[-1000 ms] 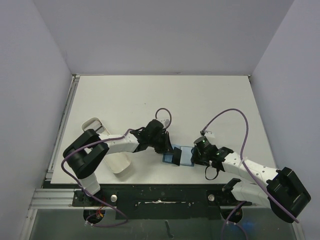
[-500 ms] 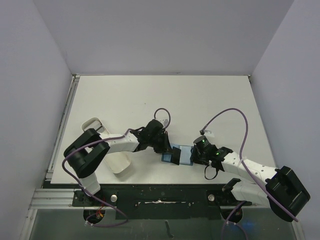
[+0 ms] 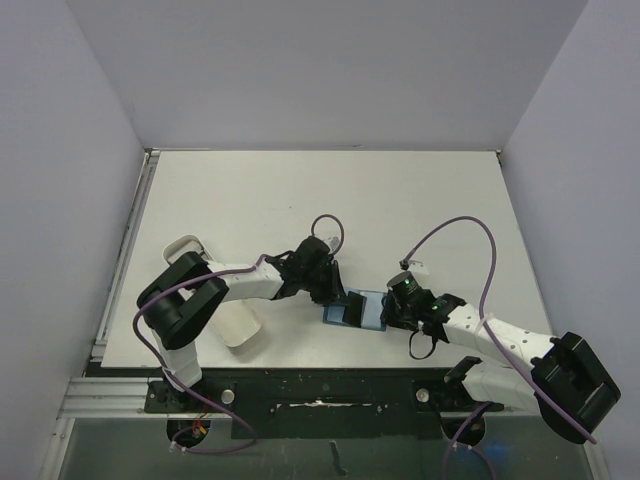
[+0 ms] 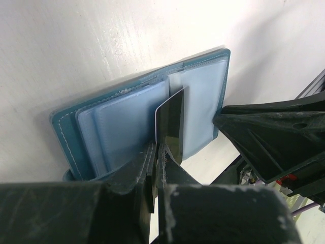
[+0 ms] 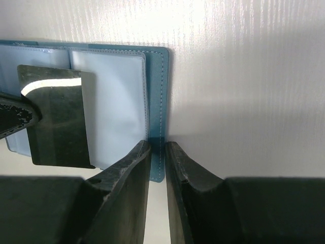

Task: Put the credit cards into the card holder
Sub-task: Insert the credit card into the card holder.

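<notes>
left end effector (image 4: 156,152) grips card (image 4: 170,127) | card holder (image 5: 155,101) edge pinched, part hidden

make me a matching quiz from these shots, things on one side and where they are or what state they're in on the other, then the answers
Things:
1. left tool
2. right tool
3. card holder
4. white tray

States:
A. lies open flat on the table, clear sleeves up
B. sits at the table's left, partly under the left arm
C. pinches the card holder's teal edge
D. shut on a dark card held edge-up over the sleeves

Pairs: 1-D, 2-C, 3-A, 4-B
</notes>
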`<state>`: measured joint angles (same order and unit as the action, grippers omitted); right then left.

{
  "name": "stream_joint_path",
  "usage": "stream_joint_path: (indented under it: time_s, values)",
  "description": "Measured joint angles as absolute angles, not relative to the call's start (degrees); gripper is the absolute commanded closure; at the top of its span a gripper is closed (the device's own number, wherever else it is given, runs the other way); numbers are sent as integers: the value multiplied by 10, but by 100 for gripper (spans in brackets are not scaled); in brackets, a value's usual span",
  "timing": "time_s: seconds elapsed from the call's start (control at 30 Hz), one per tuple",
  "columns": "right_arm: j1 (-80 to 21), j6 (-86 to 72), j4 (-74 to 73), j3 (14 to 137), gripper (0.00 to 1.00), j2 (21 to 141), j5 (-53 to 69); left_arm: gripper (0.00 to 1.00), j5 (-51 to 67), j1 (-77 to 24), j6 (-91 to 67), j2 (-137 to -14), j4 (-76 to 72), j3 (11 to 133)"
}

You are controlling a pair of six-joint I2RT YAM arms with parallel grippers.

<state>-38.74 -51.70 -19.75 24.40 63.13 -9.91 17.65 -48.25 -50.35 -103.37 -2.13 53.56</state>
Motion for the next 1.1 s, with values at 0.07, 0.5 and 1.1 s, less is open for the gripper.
stream_joint_path:
  time_s: [0.07, 0.5, 1.1]
  values:
    - [-389, -517, -197, 244, 79, 631, -99, 100, 176, -482, -503, -1034, -21, 536]
    - [-392, -522, -197, 243, 79, 630, -101, 100, 178, -482, -531, -1046, -71, 528]
    - [-395, -531, -198, 240, 80, 623, -103, 75, 150, -497, -552, -1051, -100, 520]
